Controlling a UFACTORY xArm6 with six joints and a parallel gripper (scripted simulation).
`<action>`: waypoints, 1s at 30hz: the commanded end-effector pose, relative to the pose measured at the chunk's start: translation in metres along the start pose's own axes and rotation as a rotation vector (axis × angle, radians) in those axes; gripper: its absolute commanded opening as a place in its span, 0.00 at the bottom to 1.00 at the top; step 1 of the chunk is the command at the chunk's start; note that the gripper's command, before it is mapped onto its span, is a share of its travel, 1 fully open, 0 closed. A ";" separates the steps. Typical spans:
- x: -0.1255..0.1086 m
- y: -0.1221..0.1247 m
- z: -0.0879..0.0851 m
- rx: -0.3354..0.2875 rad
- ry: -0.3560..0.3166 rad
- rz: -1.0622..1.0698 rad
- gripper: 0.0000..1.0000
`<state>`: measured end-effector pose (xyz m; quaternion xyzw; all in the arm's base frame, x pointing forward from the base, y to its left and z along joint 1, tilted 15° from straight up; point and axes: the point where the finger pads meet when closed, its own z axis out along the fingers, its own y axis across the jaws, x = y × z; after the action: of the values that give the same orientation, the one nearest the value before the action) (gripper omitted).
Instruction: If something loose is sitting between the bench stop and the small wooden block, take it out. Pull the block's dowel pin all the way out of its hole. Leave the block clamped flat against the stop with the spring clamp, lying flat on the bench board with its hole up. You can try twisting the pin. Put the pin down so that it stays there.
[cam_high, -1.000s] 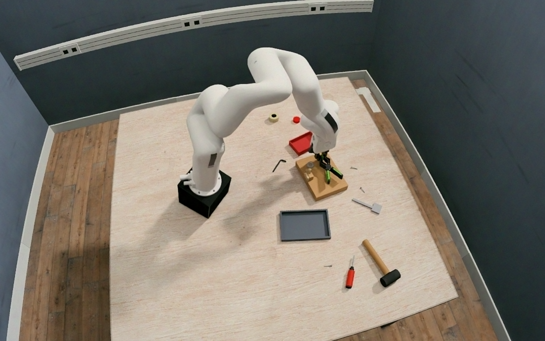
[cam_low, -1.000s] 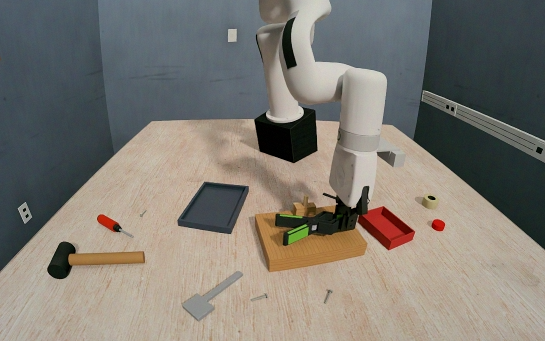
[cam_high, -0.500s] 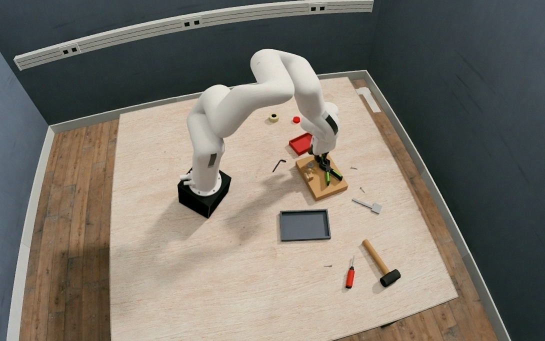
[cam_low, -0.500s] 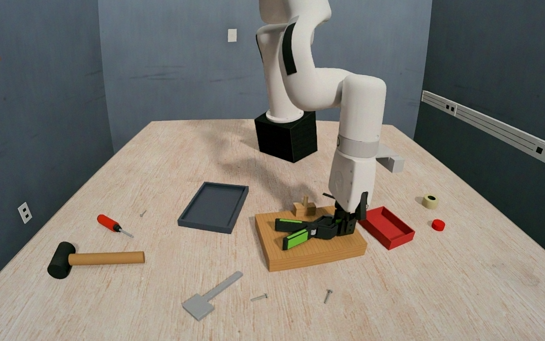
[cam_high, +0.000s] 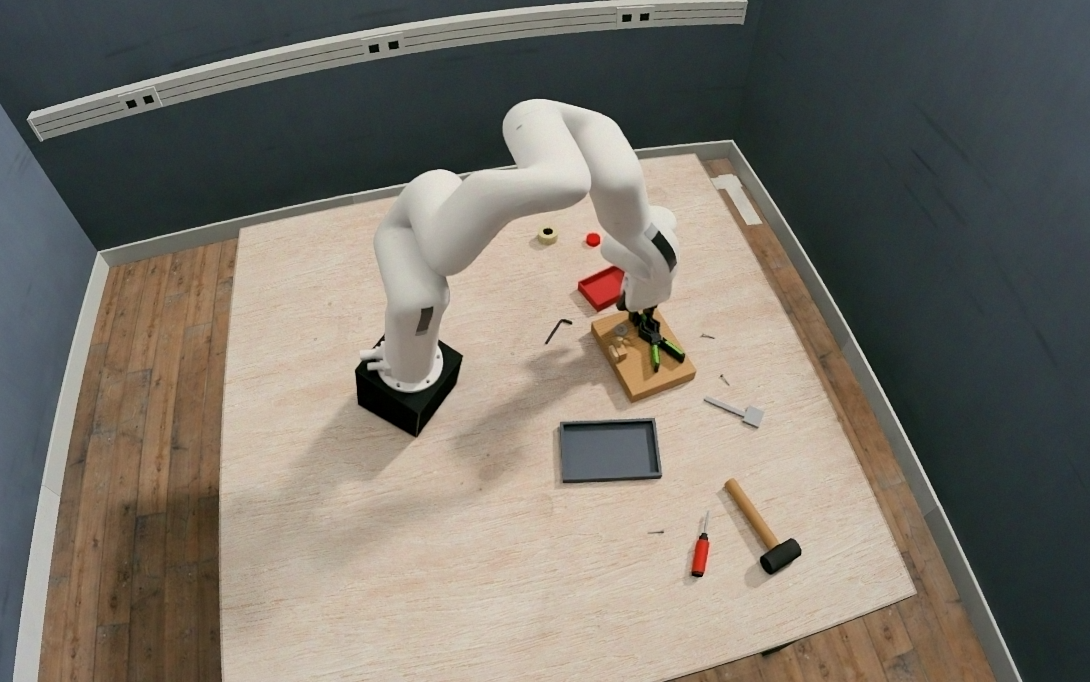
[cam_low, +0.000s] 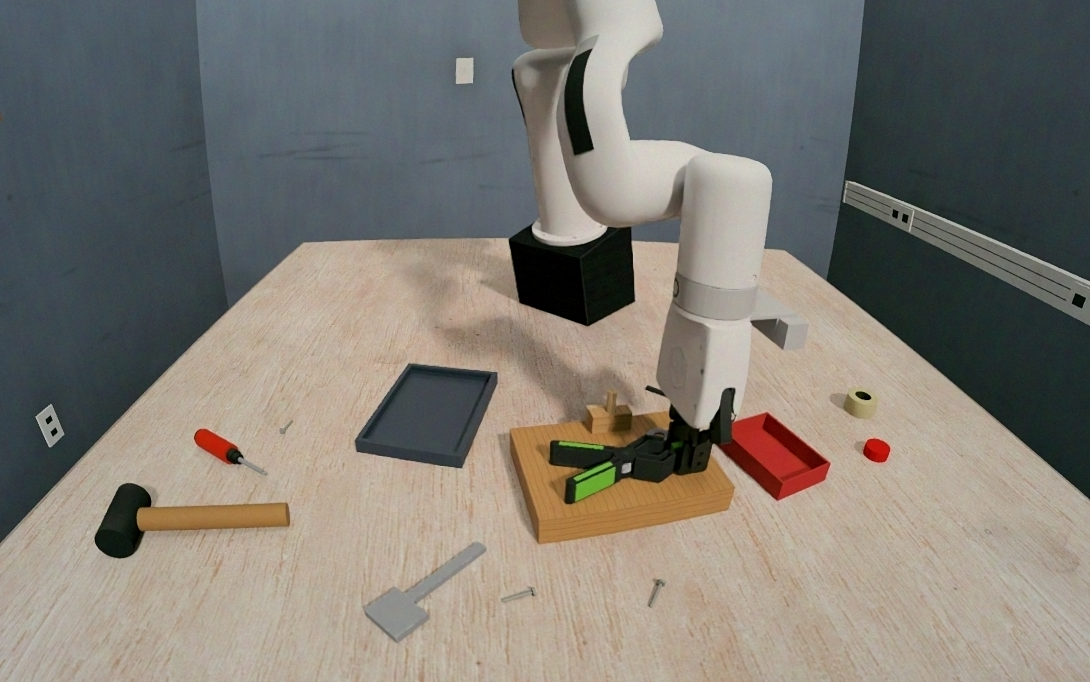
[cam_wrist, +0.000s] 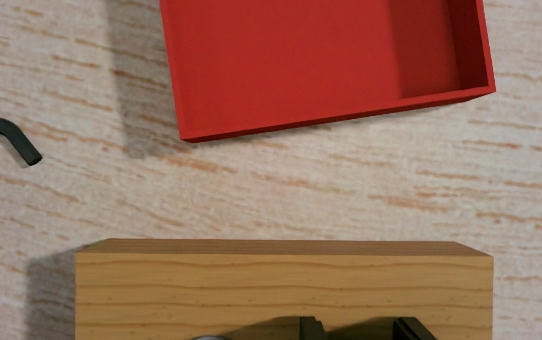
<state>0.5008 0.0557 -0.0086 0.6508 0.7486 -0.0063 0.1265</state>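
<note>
My gripper (cam_high: 643, 318) (cam_low: 692, 450) (cam_wrist: 360, 332) is shut on the jaw end of the black spring clamp (cam_high: 659, 343) (cam_low: 635, 464) with green handles. The clamp is held low over the wooden bench board (cam_high: 652, 377) (cam_low: 626, 502) (cam_wrist: 280, 285), its handles pointing away from the arm. The small wooden block (cam_high: 616, 348) (cam_low: 604, 419) stands on the board with its dowel pin (cam_low: 610, 399) upright in it, apart from the clamp. A grey washer (cam_high: 620, 328) lies on the board beside my fingers. I cannot make out the bench stop.
A red tray (cam_high: 598, 287) (cam_low: 791, 454) (cam_wrist: 280, 60) lies just beyond the board and a hex key (cam_high: 557, 328) (cam_wrist: 17, 142) to its side. A grey tray (cam_high: 563, 450) (cam_low: 409, 456), hammer (cam_high: 759, 522) (cam_low: 200, 516), screwdriver (cam_high: 700, 554) (cam_low: 213, 440), grey scraper (cam_high: 739, 411) (cam_low: 409, 599), tape roll (cam_low: 860, 402) and loose screws lie around.
</note>
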 end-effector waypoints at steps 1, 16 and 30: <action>0.000 0.002 -0.001 -0.004 0.000 0.000 0.00; 0.000 0.002 -0.001 -0.004 0.000 0.000 0.55; 0.000 0.002 -0.001 -0.004 0.000 0.000 0.55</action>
<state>0.5009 0.0556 -0.0088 0.6508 0.7486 -0.0063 0.1265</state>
